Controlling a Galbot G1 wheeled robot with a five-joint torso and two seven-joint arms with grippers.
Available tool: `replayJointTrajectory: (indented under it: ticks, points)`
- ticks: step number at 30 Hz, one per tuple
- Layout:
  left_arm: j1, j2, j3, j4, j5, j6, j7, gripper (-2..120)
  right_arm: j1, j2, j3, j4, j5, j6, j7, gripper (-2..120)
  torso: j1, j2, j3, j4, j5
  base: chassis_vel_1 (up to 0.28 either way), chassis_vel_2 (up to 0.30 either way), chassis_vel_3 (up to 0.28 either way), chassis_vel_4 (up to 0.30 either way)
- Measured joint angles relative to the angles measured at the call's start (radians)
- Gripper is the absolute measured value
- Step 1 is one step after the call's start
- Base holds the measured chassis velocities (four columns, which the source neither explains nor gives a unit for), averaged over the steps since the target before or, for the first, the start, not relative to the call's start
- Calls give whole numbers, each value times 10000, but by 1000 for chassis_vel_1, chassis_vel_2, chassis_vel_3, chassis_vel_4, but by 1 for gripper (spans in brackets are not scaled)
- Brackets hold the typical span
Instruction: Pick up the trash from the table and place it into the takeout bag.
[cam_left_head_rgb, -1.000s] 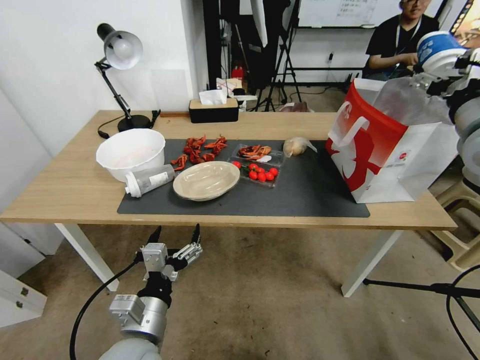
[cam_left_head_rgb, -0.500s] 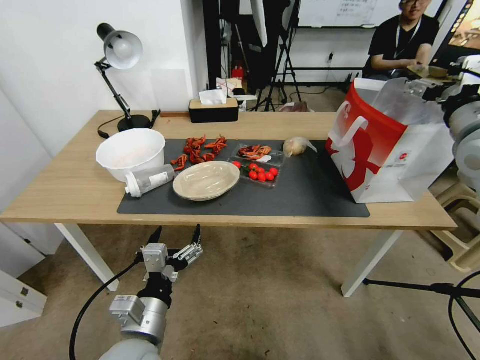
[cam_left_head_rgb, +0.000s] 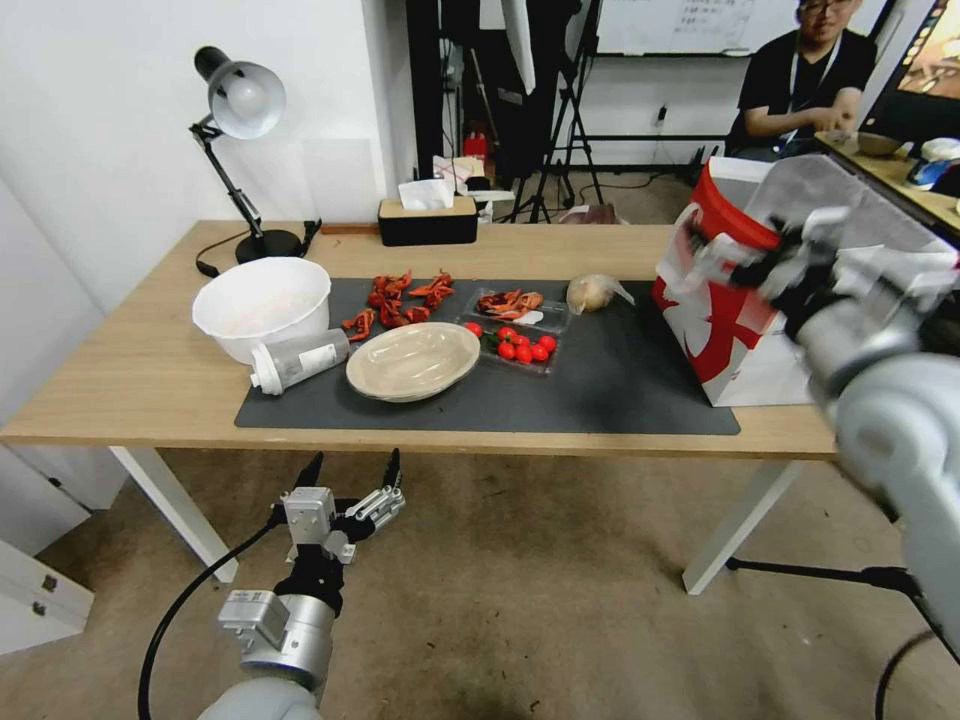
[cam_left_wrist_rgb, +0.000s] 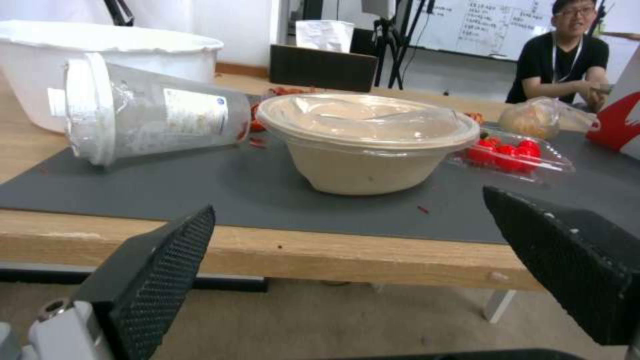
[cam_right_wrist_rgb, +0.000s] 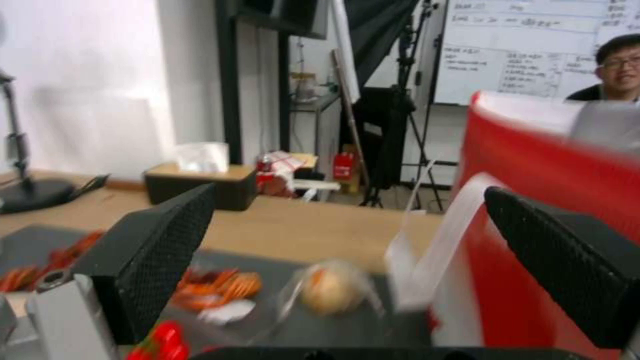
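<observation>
Trash lies spread over the dark grey mat (cam_left_head_rgb: 600, 390) of the table (cam_left_head_rgb: 130, 370) in the head view: a translucent white-capped bottle (cam_left_head_rgb: 297, 360) on its side touching the white bowl (cam_left_head_rgb: 260, 300), a shallow beige dish (cam_left_head_rgb: 413, 360) just beside it, and a clear bag of tan food (cam_left_head_rgb: 592, 292) near the takeout bag (cam_left_head_rgb: 735, 330), which stands upright at the mat's right end. The right gripper (cam_left_head_rgb: 745, 262) is in front of the bag's red face — fingers spread, holding nothing. The left gripper (cam_left_head_rgb: 350, 470) is held out in front of the table's front edge, also released.

From the left wrist, the two black fingers (cam_left_wrist_rgb: 167, 260) stand wide apart and empty, in front of the table edge; the bottle (cam_left_wrist_rgb: 147, 117) and the dish (cam_left_wrist_rgb: 367, 145) sit beyond on the mat.

From the right wrist, the fingers (cam_right_wrist_rgb: 160, 250) are parted — between them the bag of food (cam_right_wrist_rgb: 330, 287), with the takeout bag (cam_right_wrist_rgb: 547, 165) and its white handle (cam_right_wrist_rgb: 440, 250) close by.
</observation>
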Motion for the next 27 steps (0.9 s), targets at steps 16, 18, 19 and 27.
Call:
replayJointTrajectory:
  ticks: [16, 18, 19, 27]
  points:
    - [-63, 52, -9, 188, -131, -104, 8, 100, -4309, 2548, -176, -433, -2992, 4760, -1242, 100, 0, 1, 0, 2, -2, 0, 0, 0, 0]
    - [-63, 54, -13, 189, -135, -108, 9, 100, -4502, 2670, -178, -567, -3119, 5071, -1279, 100, 0, 1, 0, 3, -1, 0, 0, 0, 0]
    - [-60, 57, -36, 189, -141, -119, 12, 100, -4858, 2876, -182, -815, -3293, 5652, -1311, 100, 0, 0, 1, 2, 1, 0, 0, 0, 0]
    - [-14, 24, -81, 94, -148, -168, 82, 100, -5708, 3342, -170, -1449, -3704, 6525, -1572, 100, 1, 0, 1, 2, 1, 0, 0, 0, 0]
